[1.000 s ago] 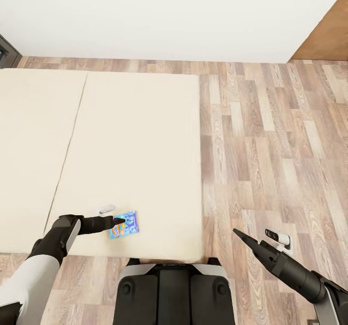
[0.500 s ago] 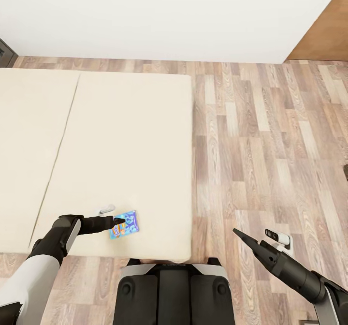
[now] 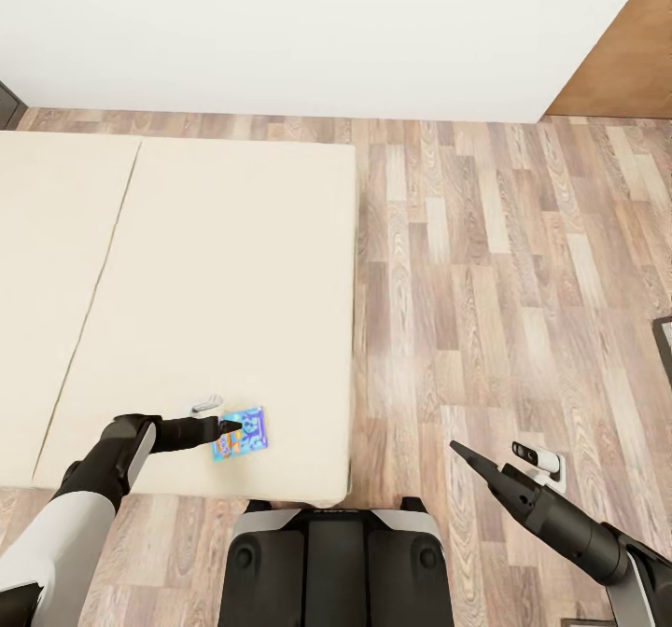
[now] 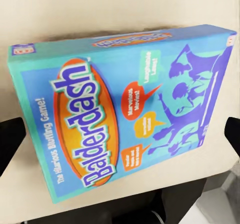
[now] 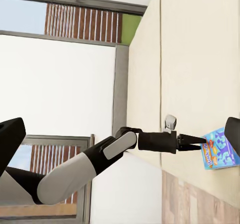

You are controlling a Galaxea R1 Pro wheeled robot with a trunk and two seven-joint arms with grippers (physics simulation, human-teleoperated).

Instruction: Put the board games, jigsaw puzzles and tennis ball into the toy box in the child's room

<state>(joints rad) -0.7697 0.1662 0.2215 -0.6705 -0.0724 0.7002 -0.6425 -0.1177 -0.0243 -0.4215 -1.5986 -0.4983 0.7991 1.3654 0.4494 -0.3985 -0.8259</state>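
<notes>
Your view has swung rightward; the arms sit unchanged. Your left end effector is clamped on the blue board game above the bed; your right end effector is open, empty.

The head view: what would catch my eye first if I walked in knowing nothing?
Probably the bright blue game box, lettered Balderdash, gripped by the left gripper over the near edge of the big beige bed. Next, the right gripper, a dark pointed shape hanging over the wooden floor with nothing in it.
</notes>
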